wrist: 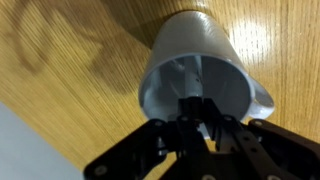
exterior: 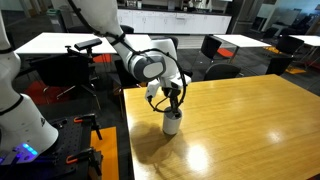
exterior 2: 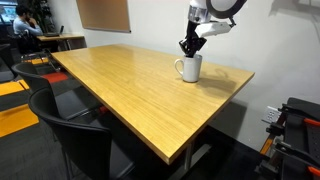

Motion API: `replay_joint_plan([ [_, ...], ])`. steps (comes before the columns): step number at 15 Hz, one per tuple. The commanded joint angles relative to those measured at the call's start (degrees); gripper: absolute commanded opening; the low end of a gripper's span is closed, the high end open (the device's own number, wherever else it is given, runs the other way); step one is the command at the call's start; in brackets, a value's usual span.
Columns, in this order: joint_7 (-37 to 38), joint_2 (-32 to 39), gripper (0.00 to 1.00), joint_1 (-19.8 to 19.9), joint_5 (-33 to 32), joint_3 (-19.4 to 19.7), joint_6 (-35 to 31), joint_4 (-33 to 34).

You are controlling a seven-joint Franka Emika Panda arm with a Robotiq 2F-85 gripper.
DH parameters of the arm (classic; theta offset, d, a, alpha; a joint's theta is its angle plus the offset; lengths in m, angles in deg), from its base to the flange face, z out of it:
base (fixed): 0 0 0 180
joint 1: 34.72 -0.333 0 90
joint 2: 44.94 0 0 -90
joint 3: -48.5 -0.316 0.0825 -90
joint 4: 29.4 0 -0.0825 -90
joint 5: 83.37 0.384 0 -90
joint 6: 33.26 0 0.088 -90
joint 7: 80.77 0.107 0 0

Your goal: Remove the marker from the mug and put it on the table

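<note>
Directly over the mug (wrist: 195, 60), end effector (wrist: 197, 108) pointing down, fingertips at its mouth. Wrist view: fingers drawn near each other, only a narrow gap; cannot tell whether they pinch anything. Marker (wrist: 184, 74): a pale slim streak against the light grey interior, inside the mug, its top hidden by my fingers. In both exterior views the end effector (exterior: 172, 95) (exterior 2: 190, 46) hangs just above the mug (exterior: 172, 123) (exterior 2: 190, 68). Mug upright on the table (exterior: 250, 120) (exterior 2: 120, 90), near one end.
</note>
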Motion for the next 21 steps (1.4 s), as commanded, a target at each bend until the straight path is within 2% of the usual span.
replay_joint_plan([
  [1,-0.6,-5.2,0.05,-1.7,-2.3,2.0,-0.3,-3.8],
  [7,1.4,-12.2,0.05,-0.5,-8.3,2.0,-0.6,-7.1],
  [14,4.5,-20.3,0.05,0.1,-12.3,3.4,-1.4,-10.3],
  [21,14.7,-25.9,0.05,4.3,-19.0,4.6,-0.4,-10.7],
])
